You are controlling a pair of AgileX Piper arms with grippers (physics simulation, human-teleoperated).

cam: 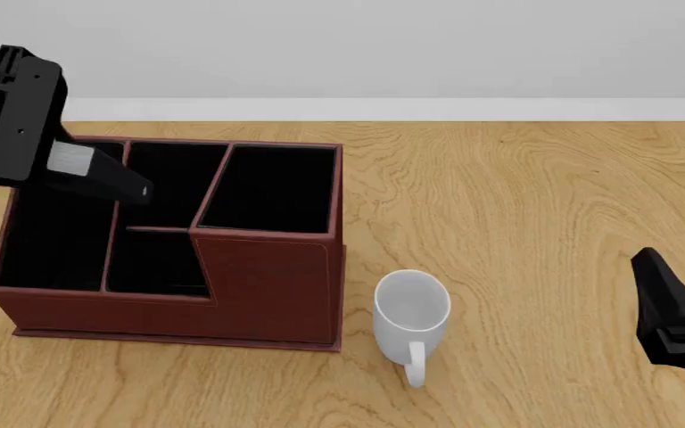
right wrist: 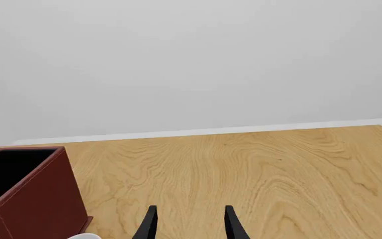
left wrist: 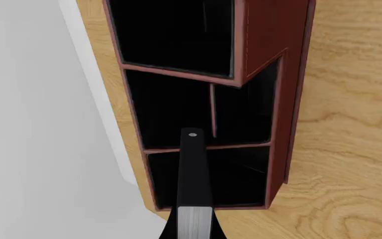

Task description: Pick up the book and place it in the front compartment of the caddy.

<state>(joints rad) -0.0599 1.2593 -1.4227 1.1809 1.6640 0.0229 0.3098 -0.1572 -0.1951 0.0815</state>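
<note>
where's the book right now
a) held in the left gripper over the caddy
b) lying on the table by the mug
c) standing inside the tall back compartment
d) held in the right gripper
a: the left gripper grips the book above the caddy, while the right gripper is empty.

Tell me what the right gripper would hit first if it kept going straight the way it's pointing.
Probably nothing nearby: the right gripper points across bare table toward the far edge and grey wall. The caddy lies off to one side of that line.
</note>
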